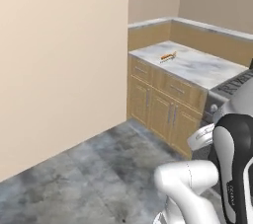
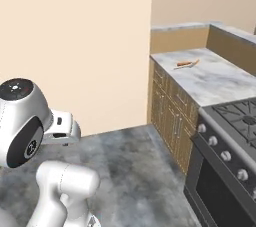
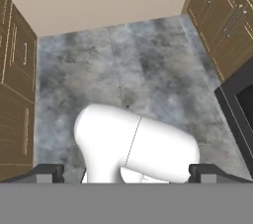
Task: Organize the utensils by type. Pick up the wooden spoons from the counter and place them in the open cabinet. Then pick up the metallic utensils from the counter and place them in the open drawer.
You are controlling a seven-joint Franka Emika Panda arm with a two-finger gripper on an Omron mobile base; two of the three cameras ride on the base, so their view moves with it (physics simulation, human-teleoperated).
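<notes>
- Checking the hand view first: gripper (image 3: 126, 173) had both dark tips at the bottom edge, far apart, nothing between them. Released and empty, pointed down at the grey mottled floor (image 3: 123, 60) because the arm was folded in over the base for travel.
- Counter (image 1: 207, 70) sat in the upper right of the left base view, well away from me, so I judged no reach was possible until the base drove closer.
- Something small lay flat on the marbled top near the back corner; same thing in the upper right of the right base view (image 2: 186, 63). It read orange-brown with a paler end. Too small for me to tell wooden spoon from metallic piece, or whether it was one item or two touching.
- Stove (image 2: 235, 116) was just beside the counter on the near side, at the right of the right base view, so I wanted the approach to come in along the cabinet fronts (image 1: 163, 104), not across the burners.
- Couldn't pick out an open cabinet or open drawer; the drawer fronts below the top all looked closed.
- My read: task at the start, nothing sorted yet.
</notes>
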